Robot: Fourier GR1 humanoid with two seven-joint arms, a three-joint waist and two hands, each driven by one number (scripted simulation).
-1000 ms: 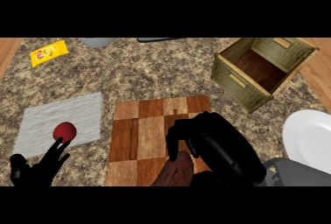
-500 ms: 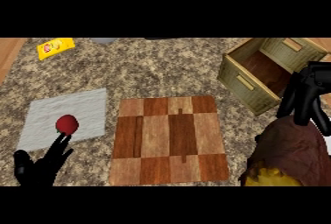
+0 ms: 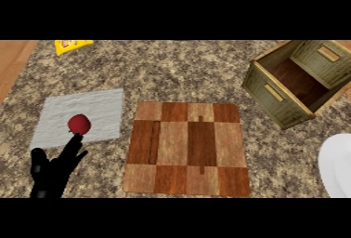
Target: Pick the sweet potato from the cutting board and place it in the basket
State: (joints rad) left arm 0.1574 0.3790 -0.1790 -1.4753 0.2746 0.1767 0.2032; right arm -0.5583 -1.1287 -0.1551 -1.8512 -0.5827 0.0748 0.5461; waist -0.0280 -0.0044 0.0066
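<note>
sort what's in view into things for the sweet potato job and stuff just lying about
For the job: checkered wooden cutting board; olive slatted basket, empty; no sweet potato shows.

Lying about: red round fruit on grey cloth; yellow packet; white plate; black left hand, resting open.

Light falls evenly and fairly bright across the counter [image 3: 185,69], with no glare. The basket [image 3: 302,83] near the counter's far right corner is darker inside, its near walls shading the floor. The cutting board [image 3: 186,148] casts almost no shadow. The light perhaps comes from overhead; detail looks soft throughout.
</note>
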